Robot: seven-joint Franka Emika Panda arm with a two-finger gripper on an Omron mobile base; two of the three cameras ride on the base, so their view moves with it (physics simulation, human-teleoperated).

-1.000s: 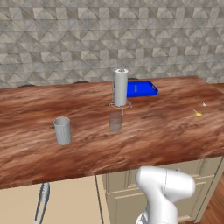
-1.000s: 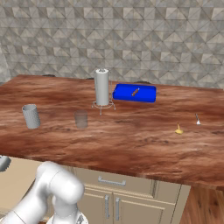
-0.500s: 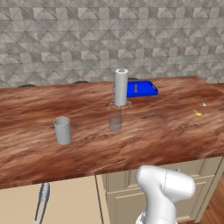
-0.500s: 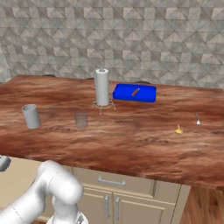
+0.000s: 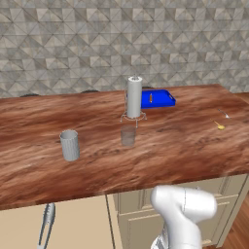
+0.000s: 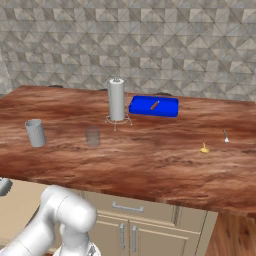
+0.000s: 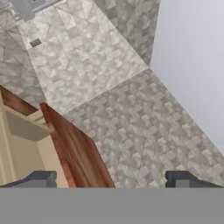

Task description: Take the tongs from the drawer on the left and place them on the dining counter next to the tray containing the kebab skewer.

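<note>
The slim grey tongs (image 5: pixel 46 226) lie in the open beige drawer (image 5: pixel 80 223) under the counter's front edge at lower left. One grey end of the tongs (image 6: pixel 4 186) peeks in at the left edge of the right base view. The blue tray (image 5: pixel 156 98) (image 6: pixel 153 106) sits at the back of the reddish-brown dining counter (image 5: pixel 170 146) (image 6: pixel 150 155), with the kebab skewer (image 5: pixel 151 97) (image 6: pixel 155 105) on it. In the hand view my gripper (image 7: pixel 111 179) is open, its fingertips (image 7: pixel 41 178) wide apart with nothing between them. It faces stone wall and a counter edge (image 7: pixel 78 148).
A white roll on a wire stand (image 5: pixel 133 97) stands in front of the tray, with a clear glass (image 5: pixel 128 135) before it and a grey cup (image 5: pixel 69 145) to the left. A small yellow item (image 5: pixel 220 125) and a tiny silver utensil (image 5: pixel 224 114) lie at right. Cabinet doors (image 6: pixel 127 235) are below.
The arm's white link has shifted very slightly in the base views. Nothing on the counter or in the drawer has moved, and the gripper stays open.
</note>
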